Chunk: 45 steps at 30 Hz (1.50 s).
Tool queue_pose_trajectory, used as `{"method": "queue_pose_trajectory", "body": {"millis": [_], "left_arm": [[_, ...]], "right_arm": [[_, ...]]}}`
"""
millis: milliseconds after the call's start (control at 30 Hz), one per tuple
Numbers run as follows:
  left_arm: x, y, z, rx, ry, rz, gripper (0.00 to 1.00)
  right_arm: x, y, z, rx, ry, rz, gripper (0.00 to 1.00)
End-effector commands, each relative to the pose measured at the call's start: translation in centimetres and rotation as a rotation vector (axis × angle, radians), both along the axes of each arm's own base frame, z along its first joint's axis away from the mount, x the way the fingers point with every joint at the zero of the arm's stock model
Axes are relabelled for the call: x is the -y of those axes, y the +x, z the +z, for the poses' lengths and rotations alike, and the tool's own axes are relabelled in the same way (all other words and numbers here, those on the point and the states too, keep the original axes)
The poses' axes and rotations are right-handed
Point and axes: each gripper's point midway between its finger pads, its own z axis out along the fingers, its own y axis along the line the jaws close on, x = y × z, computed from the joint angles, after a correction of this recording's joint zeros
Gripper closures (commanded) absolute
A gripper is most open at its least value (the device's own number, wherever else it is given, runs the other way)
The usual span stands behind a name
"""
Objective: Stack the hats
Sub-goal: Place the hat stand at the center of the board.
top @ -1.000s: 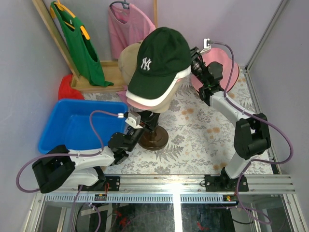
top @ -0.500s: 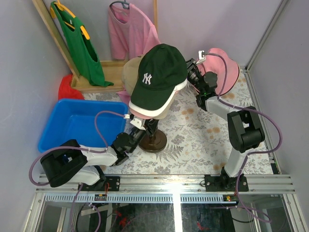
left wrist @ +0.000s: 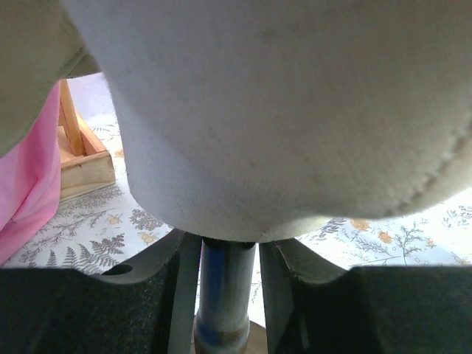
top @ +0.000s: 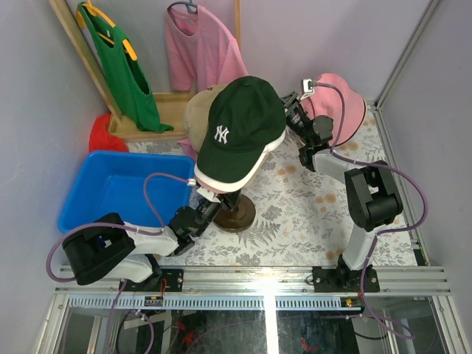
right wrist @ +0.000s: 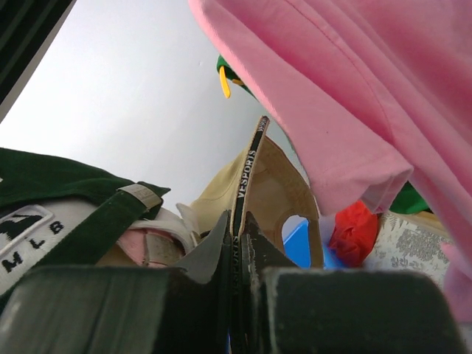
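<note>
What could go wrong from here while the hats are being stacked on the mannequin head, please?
1. The right hand pinches only a thin band at the edge of the tan cap, so it may slip out.
2. The dark green cap seems to lie partly over the tan cap, so a tug could drag it off the mannequin head.
3. The left hand clamps the stand pole; a hard sideways pull could tilt the stand.

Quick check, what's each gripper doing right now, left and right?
Left gripper: closed on the stand pole.
Right gripper: closed, pinching the edge of the tan cap.
</note>
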Motion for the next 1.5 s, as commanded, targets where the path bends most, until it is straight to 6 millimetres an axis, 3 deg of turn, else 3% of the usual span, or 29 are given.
{"method": "queue_pose_trajectory", "body": {"millis": [0, 400, 1100, 1467], "left_arm": [[-2.3, -1.2, 7.1, 0.141, -0.276, 0.03, 0.89], [-4.0, -2.7, 2.7, 0.015, -0.266, 0.081, 0.73], [-1.7, -3.3, -3.8, -0.101, -0.097, 0.049, 0.66], [0.8, -1.2, -6.4, -0.133, -0.026, 0.075, 0.67]], "right_arm": [[0.9, -2.7, 4.1, 0.132, 0.073, 0.02, 1.0], [1.2, -3.8, 3.8, 0.113, 0.066, 0.013, 1.0], [0.4, -5.3, 2.7, 0.121, 0.05, 0.031, 1.0], [0.3, -5.2, 2.4, 0.143, 0.032, 0.018, 1.0]]}}
